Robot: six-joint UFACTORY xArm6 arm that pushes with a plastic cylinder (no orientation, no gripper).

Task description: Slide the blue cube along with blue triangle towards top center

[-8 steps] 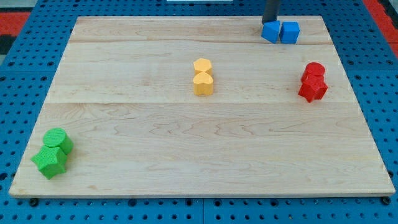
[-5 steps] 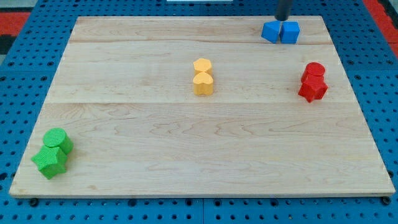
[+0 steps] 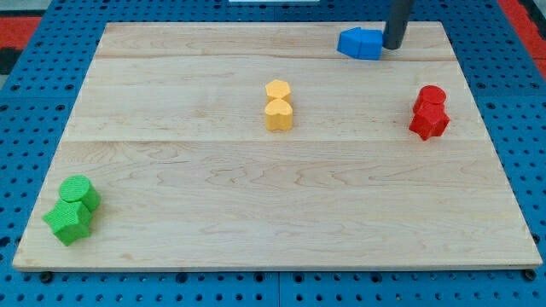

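Note:
The blue cube [image 3: 369, 43] and the blue triangle [image 3: 350, 42] lie side by side and touching near the board's top edge, right of centre; the triangle is on the left. My tip [image 3: 392, 47] stands against the cube's right side. The rod rises from it out of the view's top.
Two yellow blocks [image 3: 278, 105] sit stacked close together at the board's centre. Two red blocks [image 3: 429, 112] sit at the right. Two green blocks [image 3: 72, 210] sit at the bottom left corner. The wooden board [image 3: 273, 205] lies on a blue pegboard.
My tip moved from above the blue pair round to the cube's right side and pushed both blue blocks leftward along the top edge. Other blocks have not moved.

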